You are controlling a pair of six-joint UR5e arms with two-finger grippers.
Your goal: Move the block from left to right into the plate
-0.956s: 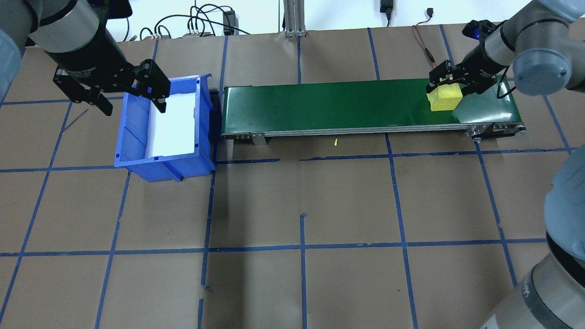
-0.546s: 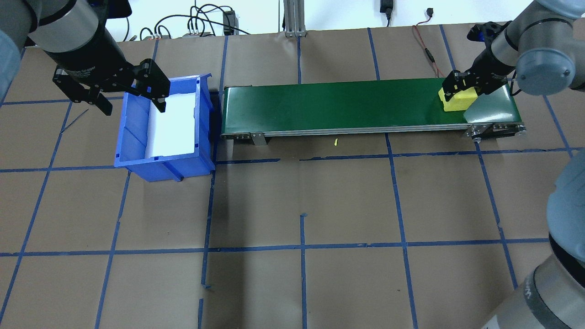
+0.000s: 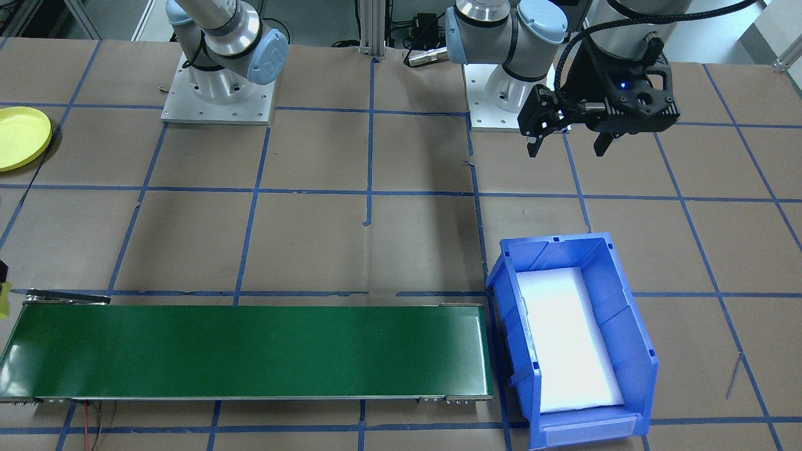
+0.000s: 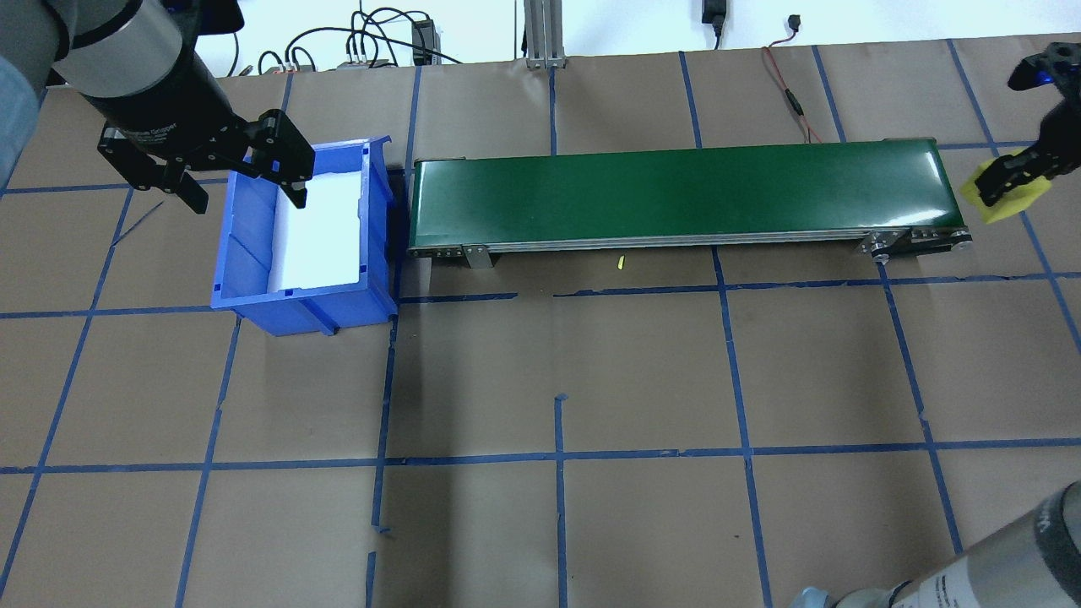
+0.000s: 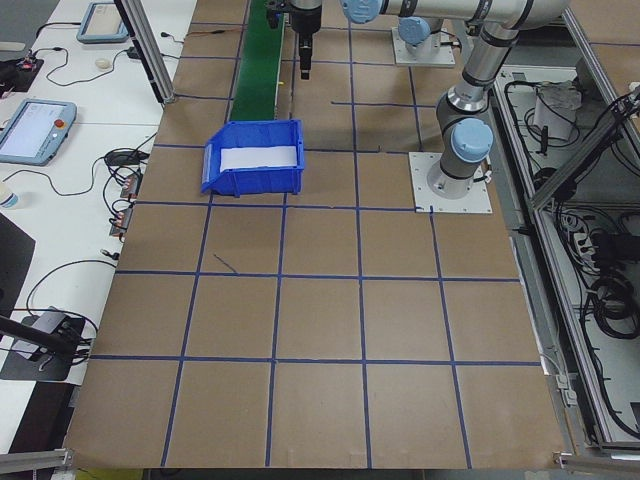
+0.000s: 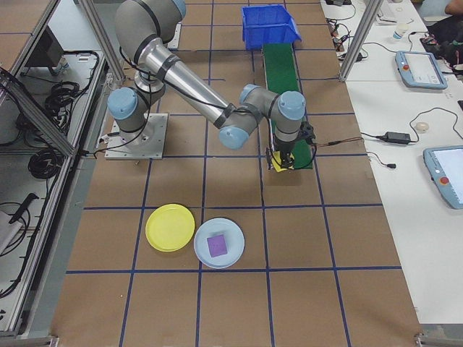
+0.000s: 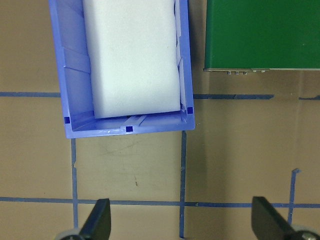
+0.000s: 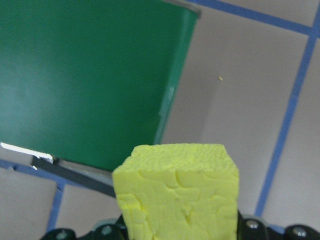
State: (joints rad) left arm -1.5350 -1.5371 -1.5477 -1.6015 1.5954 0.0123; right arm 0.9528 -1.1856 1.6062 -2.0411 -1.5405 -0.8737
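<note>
My right gripper (image 4: pixel 1007 180) is shut on the yellow foam block (image 4: pixel 1005 192) and holds it in the air just past the right end of the green conveyor belt (image 4: pixel 676 192). The right wrist view shows the block (image 8: pixel 177 187) filling the lower middle, with the belt's end (image 8: pixel 90 75) beneath. The yellow plate (image 6: pixel 170 227) lies on the table nearer the robot's right end, apart from the block (image 6: pixel 281 163); it also shows as the plate (image 3: pixel 19 136) at the front-facing view's left edge. My left gripper (image 4: pixel 245 194) hangs open and empty over the blue bin (image 4: pixel 245 253).
The blue bin (image 3: pixel 630 313) holds a white foam pad and stands at the belt's left end. A pale blue plate (image 6: pixel 235 253) carrying a purple block (image 6: pixel 217 245) touches the yellow plate. Cables run along the table's far edge.
My right gripper has lifted the yellow block off the belt's right end and carried it rightward past the belt's edge. The left arm has not moved.
</note>
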